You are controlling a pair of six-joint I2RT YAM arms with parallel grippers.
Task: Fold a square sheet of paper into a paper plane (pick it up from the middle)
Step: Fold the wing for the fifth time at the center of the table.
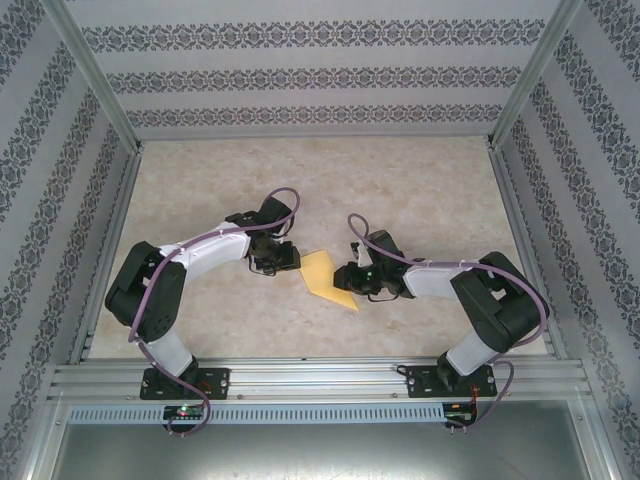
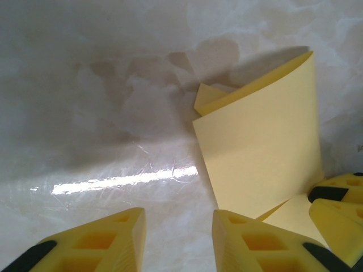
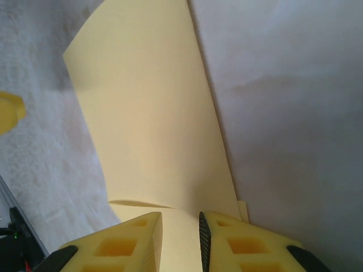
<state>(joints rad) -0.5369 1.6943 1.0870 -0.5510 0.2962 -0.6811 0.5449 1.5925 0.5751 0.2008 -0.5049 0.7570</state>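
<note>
Paper sheet (image 1: 322,275) sits mid-way across the table (image 1: 430,190), with loads of open room all round.
Your right gripper (image 3: 180,221) is at its right edge, not pinching it; left gripper (image 2: 178,221) has its fingers apart over bare table, just beside the left edge.

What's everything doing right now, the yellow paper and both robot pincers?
yellow paper: folded over, one side curling up off the table, not a plane yet.
left pincer: open, nothing between its fingers, right beside the paper.
right pincer: fingers nearly together around the paper's edge; they aren't pinching it.
</note>
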